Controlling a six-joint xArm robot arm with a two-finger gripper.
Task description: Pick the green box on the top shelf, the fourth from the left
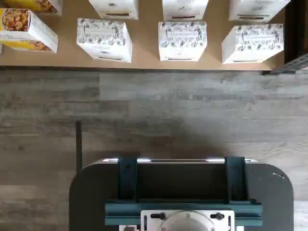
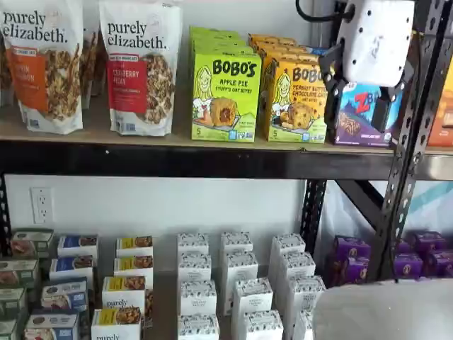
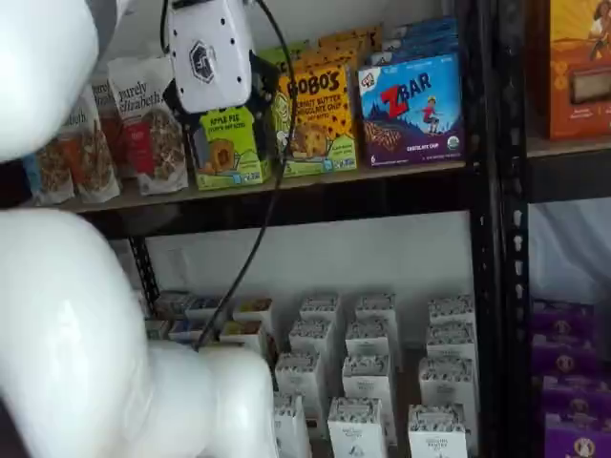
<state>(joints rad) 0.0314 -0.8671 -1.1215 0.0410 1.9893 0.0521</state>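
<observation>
The green box (image 2: pixel 225 95) reads "BOBO'S APPLE PIE" and stands upright at the front of a row on the top shelf (image 2: pixel 177 159). In a shelf view it (image 3: pixel 229 148) is partly behind my gripper. My gripper (image 2: pixel 357 99) has a white body and two black fingers with a plain gap between them. It is open and empty. It hangs in front of the shelf, clear of the box; in a shelf view (image 3: pixel 221 119) it lines up just above the box. The wrist view shows the fingers but not the green box.
A yellow-orange Bobo's box (image 2: pixel 297 99) stands right of the green one, then a blue ZBar box (image 3: pixel 410 110). Purely Elizabeth bags (image 2: pixel 141 67) stand to its left. Black uprights (image 2: pixel 407 142) flank the bay. White boxes (image 2: pixel 233 283) fill the lower shelf. My white arm (image 3: pixel 57 315) fills the foreground.
</observation>
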